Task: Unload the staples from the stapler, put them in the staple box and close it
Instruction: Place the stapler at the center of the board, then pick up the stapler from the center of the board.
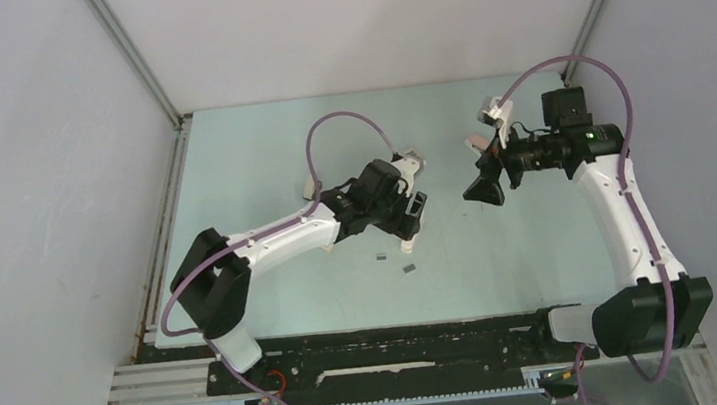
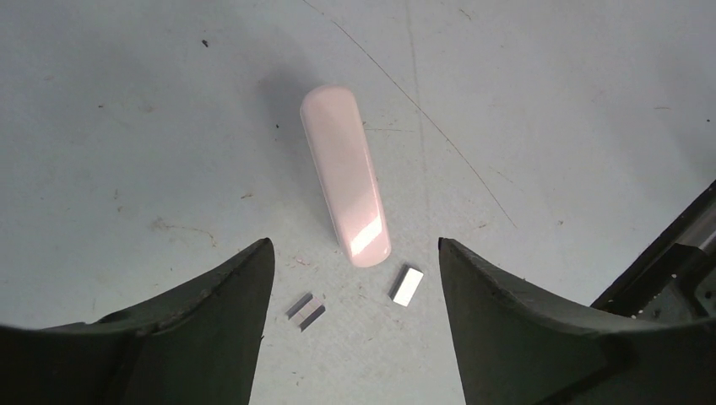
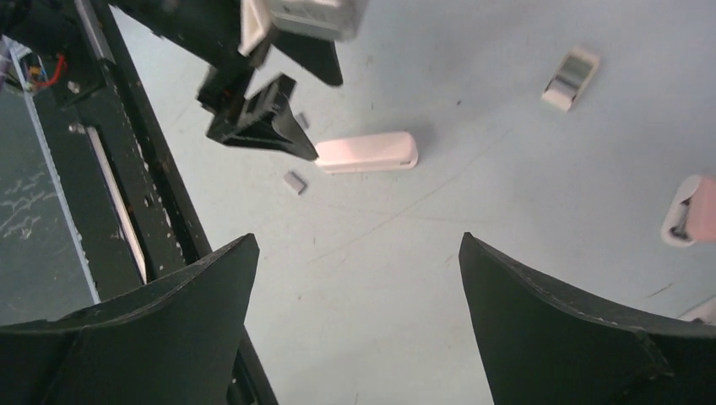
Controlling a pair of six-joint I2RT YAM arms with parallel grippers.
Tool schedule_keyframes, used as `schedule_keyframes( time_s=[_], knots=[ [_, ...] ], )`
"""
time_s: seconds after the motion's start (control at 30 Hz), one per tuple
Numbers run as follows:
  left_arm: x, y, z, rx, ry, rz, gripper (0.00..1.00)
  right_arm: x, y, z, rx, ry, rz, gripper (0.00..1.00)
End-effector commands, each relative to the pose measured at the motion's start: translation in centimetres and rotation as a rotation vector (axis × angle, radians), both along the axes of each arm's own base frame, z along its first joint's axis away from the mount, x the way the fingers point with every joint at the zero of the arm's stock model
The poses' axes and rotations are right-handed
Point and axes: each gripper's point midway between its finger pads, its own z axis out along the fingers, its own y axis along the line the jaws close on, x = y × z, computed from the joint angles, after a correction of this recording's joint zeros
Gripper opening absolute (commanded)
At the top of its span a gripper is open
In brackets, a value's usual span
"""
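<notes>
A pale pink stapler (image 2: pixel 344 186) lies flat on the table, closed as far as I can tell. In the top view only its near end (image 1: pixel 406 247) shows under my left gripper (image 1: pixel 414 209). Two short grey strips of staples (image 2: pixel 305 311) (image 2: pixel 407 285) lie on the table by that end, also seen in the top view (image 1: pixel 378 257) (image 1: pixel 409 270). My left gripper (image 2: pixel 355 242) hangs above them, open, with nothing between its fingers. My right gripper (image 1: pixel 484 189) is off to the right and higher, open (image 3: pixel 359 236) and empty. It looks down on the stapler (image 3: pixel 367 152).
Small box-like objects lie further back: one (image 1: pixel 413 160) behind the left gripper, a pink-and-white one near the right wrist. The black rail (image 1: pixel 400 344) runs along the table's near edge, and a metal frame (image 1: pixel 167 213) borders the left side.
</notes>
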Motion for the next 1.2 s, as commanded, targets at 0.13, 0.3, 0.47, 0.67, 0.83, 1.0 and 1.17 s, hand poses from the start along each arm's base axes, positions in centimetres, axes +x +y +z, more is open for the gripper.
schedule_keyframes(
  time_s=[0.13, 0.3, 0.47, 0.67, 0.83, 1.0, 1.17],
  knots=[
    [-0.4, 1.1, 3.3, -0.092, -0.053, 0.026, 0.81, 0.3, -0.8, -1.7, -0.214, 0.035, -0.081, 0.98],
    [-0.6, 2.4, 4.9, -0.113, -0.082, 0.061, 0.86, 2.2, -1.0, -1.2, -0.266, 0.013, -0.201, 0.97],
    [-0.8, 3.6, 5.4, -0.120, -0.096, 0.095, 0.88, 3.3, -1.4, -2.0, -0.343, 0.028, -0.292, 0.97],
    [-1.1, 4.6, 5.8, -0.128, -0.108, 0.127, 0.89, 2.9, -0.2, -2.3, -0.289, 0.068, -0.259, 0.96],
    [-1.4, 5.5, 6.8, -0.164, -0.145, 0.148, 0.89, 1.6, 2.5, -0.6, -0.147, 0.055, -0.115, 0.98],
    [-1.9, 6.7, 9.1, -0.215, -0.192, 0.151, 0.93, 1.1, 4.3, 1.5, 0.008, 0.056, -0.022, 0.98],
    [-2.3, 8.0, 10.9, -0.251, -0.188, 0.147, 0.94, 0.5, 5.1, 2.7, 0.048, -0.042, 0.101, 0.99]
  ],
)
